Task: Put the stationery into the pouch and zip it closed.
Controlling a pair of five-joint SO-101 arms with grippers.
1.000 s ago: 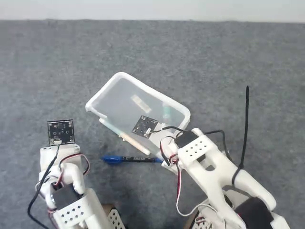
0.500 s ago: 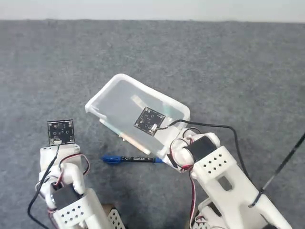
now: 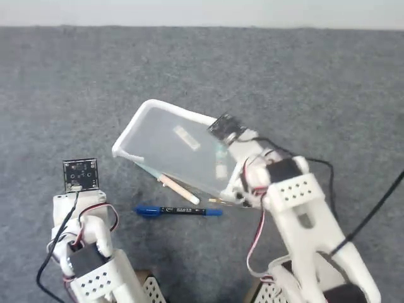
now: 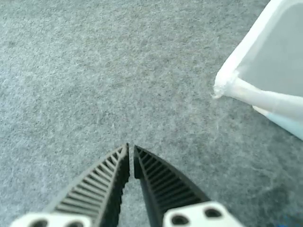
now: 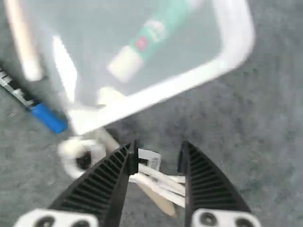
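By pouch point(image 3: 156, 134), right tool point(image 5: 158, 146) agape

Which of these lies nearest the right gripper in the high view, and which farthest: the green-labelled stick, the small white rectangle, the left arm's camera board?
From the right gripper, at the pouch's right corner:
1. green-labelled stick, inside the pouch, right beside it.
2. small white rectangle, at mid-pouch.
3. left arm's camera board, far off on the left side.

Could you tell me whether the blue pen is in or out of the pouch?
Out: the blue pen lies on the mat beside the pouch.
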